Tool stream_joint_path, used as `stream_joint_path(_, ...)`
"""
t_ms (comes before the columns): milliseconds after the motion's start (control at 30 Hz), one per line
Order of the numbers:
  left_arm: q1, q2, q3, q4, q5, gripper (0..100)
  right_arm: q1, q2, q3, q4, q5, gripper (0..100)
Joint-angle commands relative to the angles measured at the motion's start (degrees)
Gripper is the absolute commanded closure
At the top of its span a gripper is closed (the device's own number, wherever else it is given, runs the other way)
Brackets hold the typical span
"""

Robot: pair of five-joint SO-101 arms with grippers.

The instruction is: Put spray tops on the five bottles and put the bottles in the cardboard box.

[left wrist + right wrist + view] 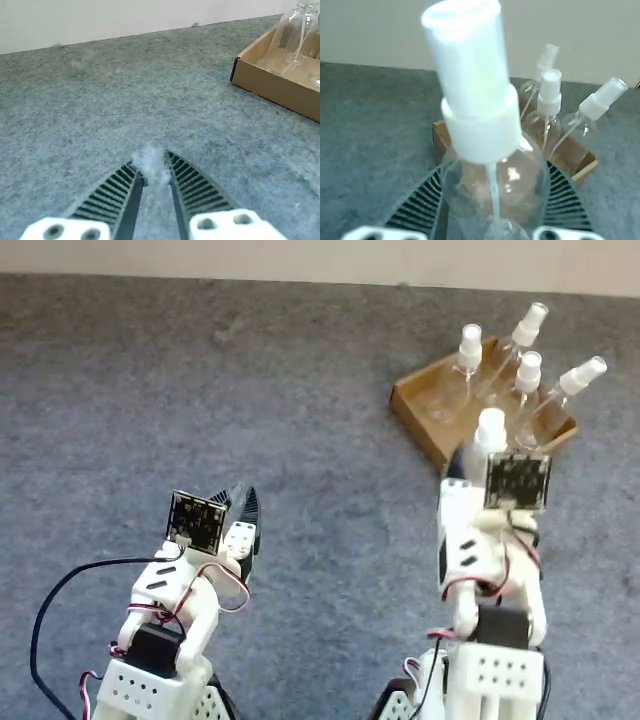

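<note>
Covering the table, grey felt [200,370] runs far to a pale wall [100,20]. Left gripper [155,167] sits near left, jaws shut, lint [150,162] at its tips. Right gripper [492,200] is clenched on 1 capped bottle [475,100] at the near edge of the box [415,415], far right, which holds 4 capped bottles [527,375].

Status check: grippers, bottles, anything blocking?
Left gripper shut, empty. Right gripper shut on fifth bottle, top on, at cardboard box edge. Four bottles in box. Nothing blocking.
</note>
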Motion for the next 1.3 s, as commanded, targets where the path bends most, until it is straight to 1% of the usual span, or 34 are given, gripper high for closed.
stream_joint_path(0, -0.7, -0.7, 1.0, 0.2, -0.4, 100, 1.5, 6.9, -4.5, -12.3, 1.1, 82.8)
stream_joint_path(400, -0.7, -0.7, 1.0, 0.2, -0.4, 100, 1.7, 26.1, -3.7, -31.2, 0.8, 82.8)
stream_joint_path(733, -0.7, -0.7, 1.0, 0.2, -0.4, 100, 1.7, 38.0, -3.7, -43.5, 0.7, 82.8)
stream_joint_path(800, -0.7, -0.7, 1.0, 0.2, -0.4, 100, 1.7, 40.3, -4.1, -45.0, -1.1, 82.8)
stream_joint_path(933, -0.7, -0.7, 1.0, 0.3, -0.4, 100, 3.6, 45.1, -4.4, -45.6, -9.0, 82.8)
stream_joint_path(1000, -0.7, -0.7, 1.0, 0.3, -0.4, 100, 4.9, 47.3, -6.0, -45.6, -11.0, 82.8)
stream_joint_path(1267, -0.7, -0.7, 1.0, 0.3, -0.4, 100, 7.0, 57.3, -13.9, -45.6, -11.7, 82.8)
